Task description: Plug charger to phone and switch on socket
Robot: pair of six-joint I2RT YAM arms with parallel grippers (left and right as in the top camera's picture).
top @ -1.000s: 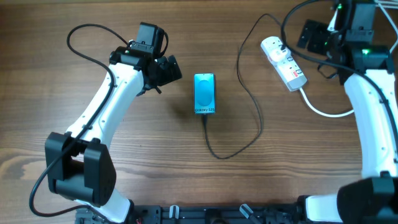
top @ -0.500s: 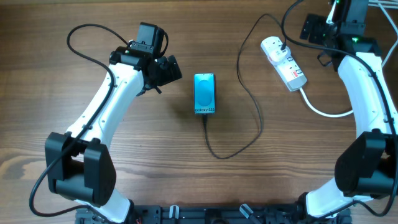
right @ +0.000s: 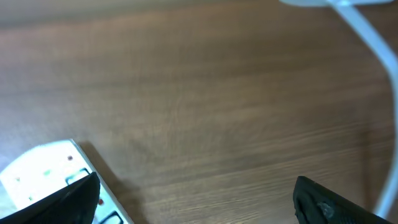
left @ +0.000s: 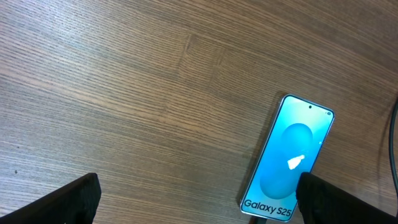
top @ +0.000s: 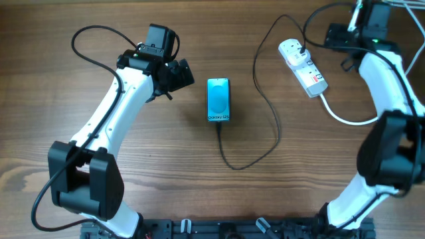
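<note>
Addressing the switching-on step: hovering right gripper [right: 196, 202], fingers spread wide, socket [right: 37, 177] beside one fingertip, probably needing a downward press.

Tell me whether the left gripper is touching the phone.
Apart. The overhead view shows bare wood between the left gripper and the phone.

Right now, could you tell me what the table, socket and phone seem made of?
The table looks like matte wood or laminate, with visible grain. The socket looks like smooth white moulded plastic. The phone has a glassy-looking front showing a glare spot.
</note>
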